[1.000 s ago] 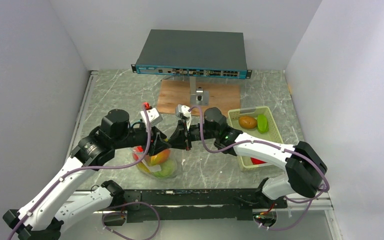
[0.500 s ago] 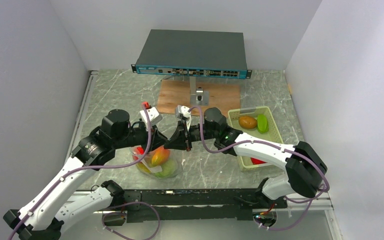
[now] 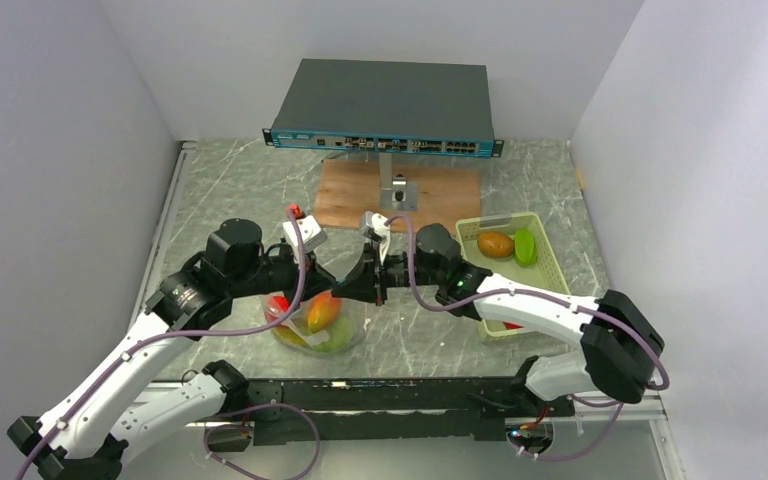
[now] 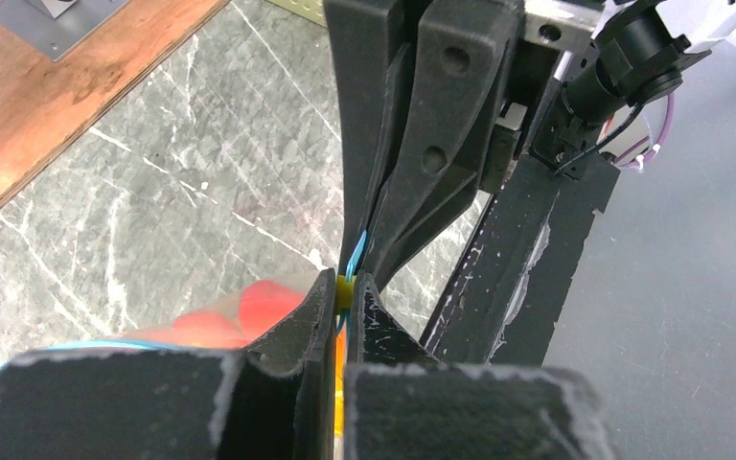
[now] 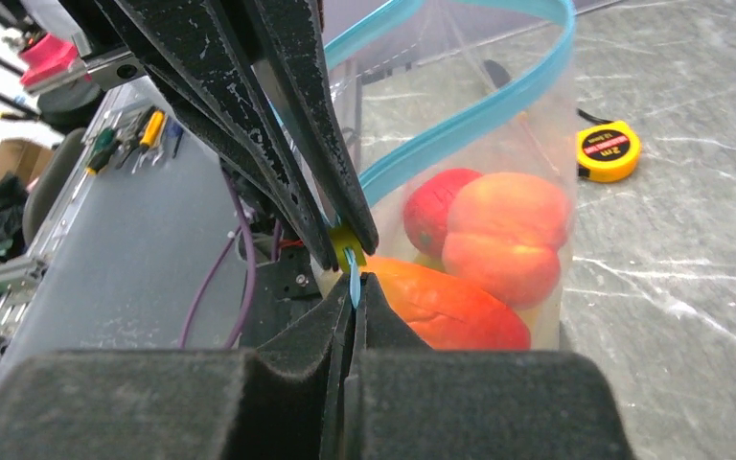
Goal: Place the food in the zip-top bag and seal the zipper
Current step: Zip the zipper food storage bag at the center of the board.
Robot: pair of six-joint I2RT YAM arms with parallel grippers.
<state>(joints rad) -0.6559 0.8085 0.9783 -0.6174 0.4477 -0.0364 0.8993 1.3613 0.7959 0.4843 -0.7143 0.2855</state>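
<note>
Zip-top bag (image 3: pixel 315 325) front, left of centre, food (image 3: pixel 322 312) inside. Left gripper (image 4: pixel 342 297) and right gripper (image 5: pixel 353 287) meet on its zipper (image 5: pixel 460 117). Tray (image 3: pixel 500 220) to its right, holding other food. Network switch (image 3: pixel 385 103) at back, above wooden board (image 3: pixel 440 190).

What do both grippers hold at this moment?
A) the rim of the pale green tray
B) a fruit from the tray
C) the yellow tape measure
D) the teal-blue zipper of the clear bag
D: the wrist views show the left gripper and the right gripper both shut on the zipper, tip to tip.
</note>
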